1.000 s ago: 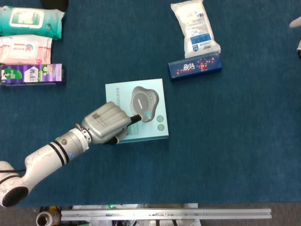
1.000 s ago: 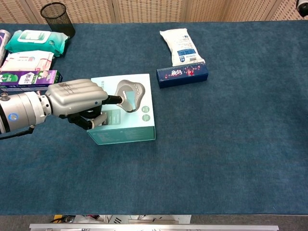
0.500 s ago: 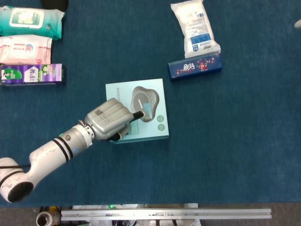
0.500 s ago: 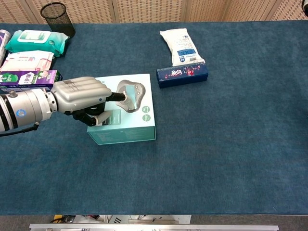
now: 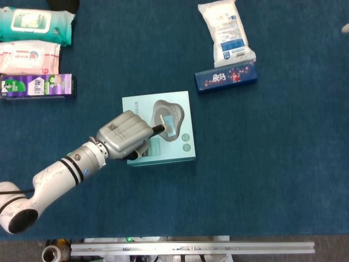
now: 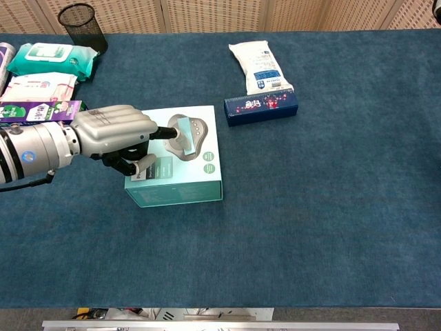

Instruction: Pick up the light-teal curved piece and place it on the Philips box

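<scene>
The left hand [image 6: 114, 131] pinched the light-teal curved piece [image 6: 185, 134] in its fingers over the Philips box [image 6: 180, 183]. Released tilted, the piece seemed likely to slide off onto the table [image 6: 331, 207].

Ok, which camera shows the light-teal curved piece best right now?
The chest view: the light-teal curved piece shows as a strip standing at the left robot hand's fingertips, over the Philips box. In the head view the piece is seen from straight above and blends with the grey picture on the box lid.
</scene>
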Robot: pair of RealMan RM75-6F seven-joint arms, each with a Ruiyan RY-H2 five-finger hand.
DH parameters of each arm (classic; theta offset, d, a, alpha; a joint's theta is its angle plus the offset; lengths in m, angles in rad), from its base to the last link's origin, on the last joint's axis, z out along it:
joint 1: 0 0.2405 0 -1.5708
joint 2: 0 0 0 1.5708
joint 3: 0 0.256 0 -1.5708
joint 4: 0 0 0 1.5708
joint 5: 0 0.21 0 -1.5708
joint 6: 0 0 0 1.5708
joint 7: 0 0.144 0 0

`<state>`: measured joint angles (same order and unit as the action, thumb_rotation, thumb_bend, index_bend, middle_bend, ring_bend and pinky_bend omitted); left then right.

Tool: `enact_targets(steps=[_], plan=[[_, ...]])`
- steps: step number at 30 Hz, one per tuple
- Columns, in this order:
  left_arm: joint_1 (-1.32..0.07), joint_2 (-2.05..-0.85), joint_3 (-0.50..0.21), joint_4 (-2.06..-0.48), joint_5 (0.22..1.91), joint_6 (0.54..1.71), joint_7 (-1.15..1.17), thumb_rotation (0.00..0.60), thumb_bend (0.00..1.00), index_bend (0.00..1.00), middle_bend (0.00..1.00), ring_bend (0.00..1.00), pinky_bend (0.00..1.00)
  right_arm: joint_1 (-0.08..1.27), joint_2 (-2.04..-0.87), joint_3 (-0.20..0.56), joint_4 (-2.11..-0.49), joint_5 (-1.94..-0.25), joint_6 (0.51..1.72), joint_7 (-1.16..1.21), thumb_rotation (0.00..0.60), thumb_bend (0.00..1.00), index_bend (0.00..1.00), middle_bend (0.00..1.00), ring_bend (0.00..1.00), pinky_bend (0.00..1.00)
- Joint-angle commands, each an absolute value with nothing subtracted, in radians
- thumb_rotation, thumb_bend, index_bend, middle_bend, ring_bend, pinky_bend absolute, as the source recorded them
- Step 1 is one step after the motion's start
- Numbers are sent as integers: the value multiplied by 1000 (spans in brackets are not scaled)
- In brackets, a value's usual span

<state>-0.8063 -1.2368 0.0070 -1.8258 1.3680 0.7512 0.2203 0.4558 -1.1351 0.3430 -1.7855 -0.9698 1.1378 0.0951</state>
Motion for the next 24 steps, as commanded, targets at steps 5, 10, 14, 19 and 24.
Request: enact_targets(steps=[5,10,14,19,24], plan=[[-809,-1233,5,-1827,1359,750,219,600,647,175,1000,1000,905,452,-1134,344,-1783,-973,1139,103,600,683,414,802,862,1000],[-812,-1239,7,-1823,1348,745,230,600,647,175,1000,1000,905,449,-1132,344,-1782,-977,1140,107,600,684,414,802,862,1000],[-814,-1240,8,-1825,1341,744,238,600,647,175,1000,1000,905,446,-1129,345,-1785,-979,1142,109,600,684,414,803,862,1000],[-813,-1241,11,-1827,1335,748,247,600,647,175,1000,1000,905,443,-1125,346,-1789,-981,1144,112,600,684,414,803,862,1000],[-808,-1233,12,-1843,1343,762,248,600,647,175,1000,1000,905,441,-1122,347,-1793,-983,1147,113,600,684,414,803,862,1000]])
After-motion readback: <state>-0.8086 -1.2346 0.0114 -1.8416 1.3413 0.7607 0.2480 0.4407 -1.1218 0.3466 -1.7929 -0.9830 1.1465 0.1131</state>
